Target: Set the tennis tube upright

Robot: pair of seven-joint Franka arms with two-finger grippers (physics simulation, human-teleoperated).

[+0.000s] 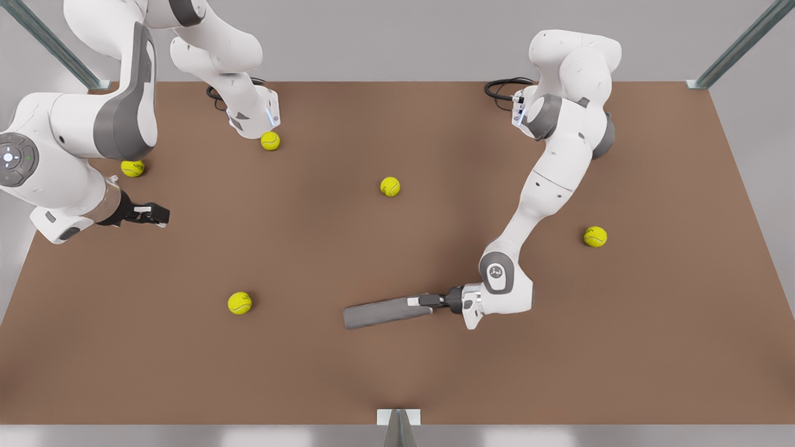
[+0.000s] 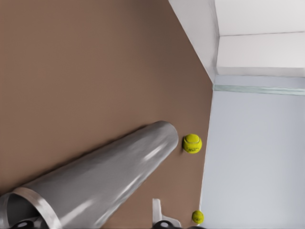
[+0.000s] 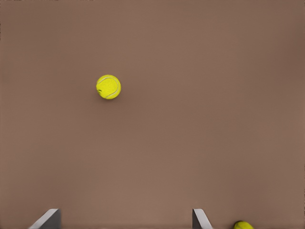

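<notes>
Brown table (image 1: pixel 397 372), seen from above in the front view, carries a dark-grey tennis tube (image 1: pixel 379 312) lying on its side toward six o'clock of the table's middle. The tube is not yet upright; the whole lift and tilt is left to do, and no grasp is made yet.

At the tube's three o'clock end, the left gripper (image 1: pixel 420 302) reaches in level with the table, its jaws open around the wall of the tube's silver-rimmed end. The left wrist view looks along the tube (image 2: pixel 102 183) from that rim — the body runs away across the table toward a tennis ball near the table's edge (image 2: pixel 192 143). Whether the tube holds any balls cannot be told: its open mouth is cut off at the frame's corner.

The right gripper (image 1: pixel 152 214) waits at nine o'clock of the table, well apart from the tube. The right wrist view shows two finger tips (image 3: pixel 47 219) with a wide gap between them — the jaws stand apart, holding nothing, above bare table and two balls (image 3: pixel 108 87).

Five yellow-green tennis balls lie loose on the table: one near the middle (image 1: pixel 390 186), one toward seven o'clock (image 1: pixel 240 303), one toward three o'clock (image 1: pixel 595 236), one toward eleven o'clock (image 1: pixel 270 141), and one toward ten o'clock (image 1: pixel 132 167).
</notes>
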